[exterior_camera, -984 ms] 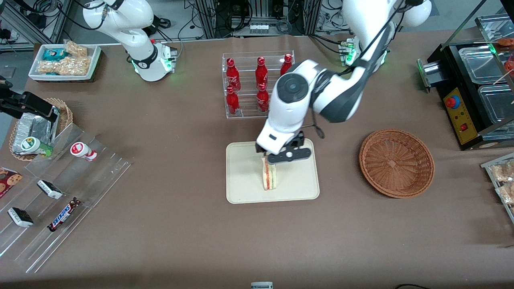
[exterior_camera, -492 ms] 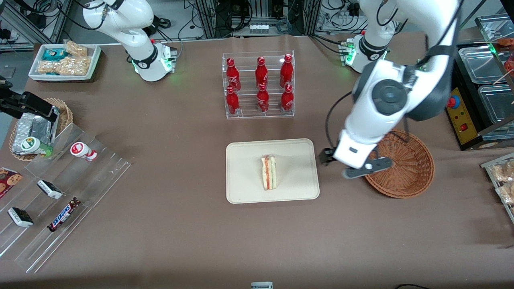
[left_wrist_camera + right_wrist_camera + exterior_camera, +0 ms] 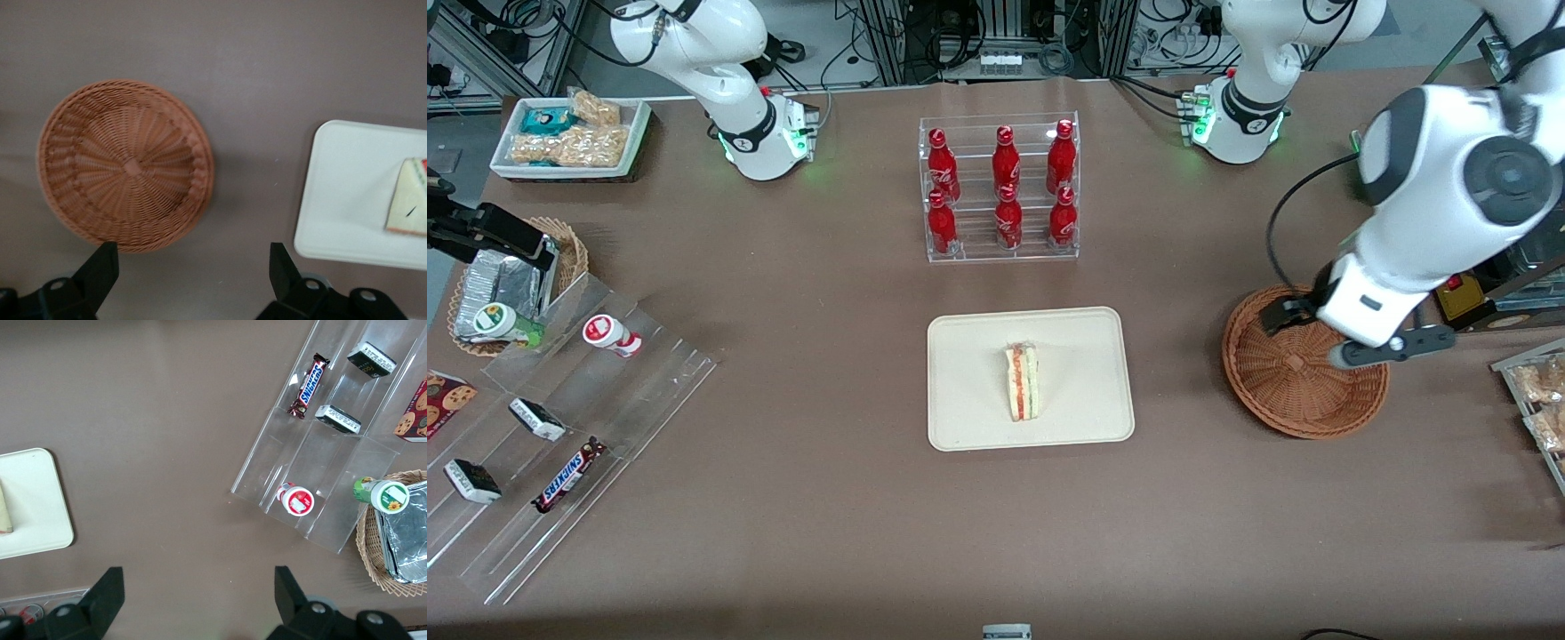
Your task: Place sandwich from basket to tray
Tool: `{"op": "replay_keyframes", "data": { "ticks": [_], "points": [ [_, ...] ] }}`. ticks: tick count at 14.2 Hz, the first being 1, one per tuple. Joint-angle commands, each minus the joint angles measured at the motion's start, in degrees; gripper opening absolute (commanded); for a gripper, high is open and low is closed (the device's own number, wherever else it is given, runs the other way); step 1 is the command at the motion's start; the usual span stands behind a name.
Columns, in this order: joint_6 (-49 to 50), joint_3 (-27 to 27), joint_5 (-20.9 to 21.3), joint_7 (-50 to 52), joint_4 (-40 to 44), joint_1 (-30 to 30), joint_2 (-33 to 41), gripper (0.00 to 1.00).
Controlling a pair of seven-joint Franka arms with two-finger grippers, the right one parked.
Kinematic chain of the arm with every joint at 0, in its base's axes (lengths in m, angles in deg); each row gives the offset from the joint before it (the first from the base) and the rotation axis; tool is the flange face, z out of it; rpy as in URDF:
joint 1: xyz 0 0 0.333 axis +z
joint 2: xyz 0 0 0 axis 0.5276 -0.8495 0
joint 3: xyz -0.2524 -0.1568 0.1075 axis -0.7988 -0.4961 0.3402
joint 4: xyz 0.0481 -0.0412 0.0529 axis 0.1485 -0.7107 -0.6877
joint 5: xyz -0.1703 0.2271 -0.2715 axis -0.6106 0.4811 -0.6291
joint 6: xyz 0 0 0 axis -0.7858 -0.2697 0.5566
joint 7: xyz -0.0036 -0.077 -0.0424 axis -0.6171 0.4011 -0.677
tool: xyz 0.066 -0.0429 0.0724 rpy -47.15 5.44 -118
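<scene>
The sandwich (image 3: 1023, 382) stands on its long edge in the middle of the cream tray (image 3: 969, 391), with nothing holding it. The round brown wicker basket (image 3: 1303, 391) lies beside the tray toward the working arm's end of the table and has nothing in it. My left gripper (image 3: 1320, 331) hangs above the basket's rim, well away from the sandwich. In the left wrist view the gripper (image 3: 190, 273) is open and empty, with the basket (image 3: 127, 167), the tray (image 3: 347, 193) and a corner of the sandwich (image 3: 408, 200) below it.
A clear rack of red bottles (image 3: 1000, 187) stands farther from the camera than the tray. A black appliance (image 3: 1485, 204) sits close to the basket. A stepped acrylic stand with snacks (image 3: 560, 427), a foil-lined basket (image 3: 511, 284) and a white tub (image 3: 574, 133) lie toward the parked arm's end.
My left gripper let go of the sandwich on the tray, then lifted and swung away to above the basket. The sandwich has stayed standing on the tray.
</scene>
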Motion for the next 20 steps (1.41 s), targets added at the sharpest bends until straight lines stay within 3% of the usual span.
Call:
{"op": "replay_keyframes", "data": {
  "ticks": [1, 8, 13, 15, 20],
  "points": [
    [3.59, -0.81, 0.01, -5.93, -1.34, 3.41, 4.03, 1.0],
    [10.36, -5.89, 0.01, -13.4, 6.82, 12.55, 4.22, 1.0],
    [11.95, -2.58, -0.08, -16.41, 10.35, 10.02, 4.21, 1.0],
    [17.2, -2.66, -0.17, -16.93, 13.32, 10.01, 3.95, 1.0],
    [18.1, -2.92, -0.52, -18.25, 14.39, 10.01, 3.16, 1.0]
  ]
}}
